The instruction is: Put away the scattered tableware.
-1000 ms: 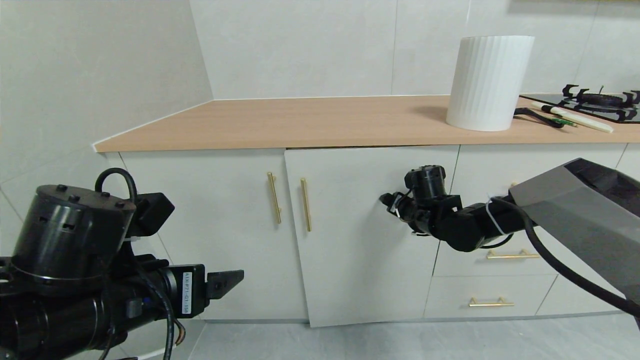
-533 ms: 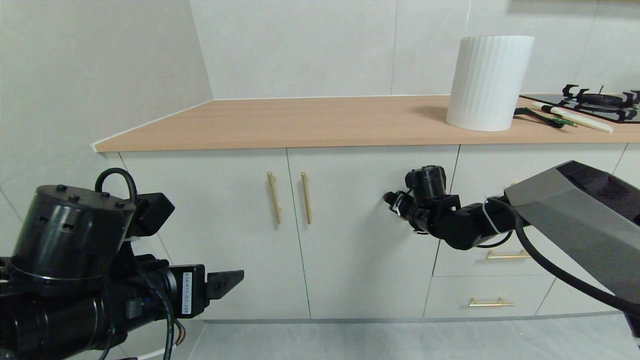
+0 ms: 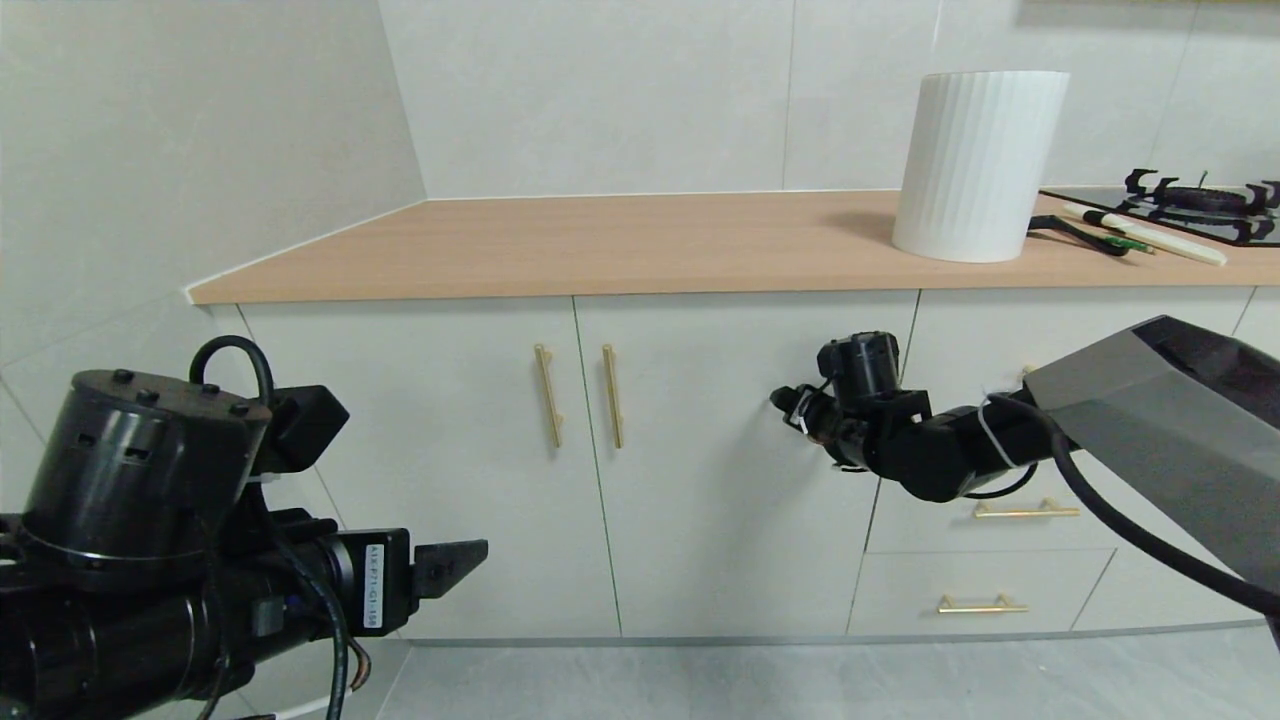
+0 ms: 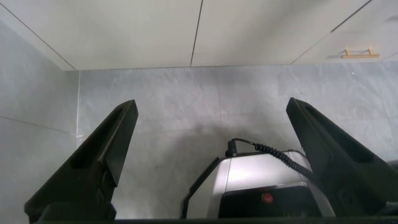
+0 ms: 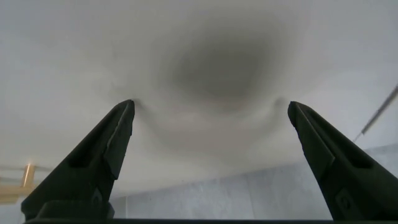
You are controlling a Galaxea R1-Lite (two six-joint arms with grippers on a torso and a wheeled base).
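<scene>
Near left, the left gripper [image 4: 211,109] hangs released above the floor. Farther in, the right gripper [image 3: 787,402], fingers spread and empty, has its tips at the cabinet door [image 3: 730,460]. The door stood ajar a second ago and now sits flush, so the cupboard is closed. On the far desk [image 3: 600,245], utensils [image 3: 1140,235] lie right of the white canister [image 3: 975,165], apparently not yet put away.
</scene>
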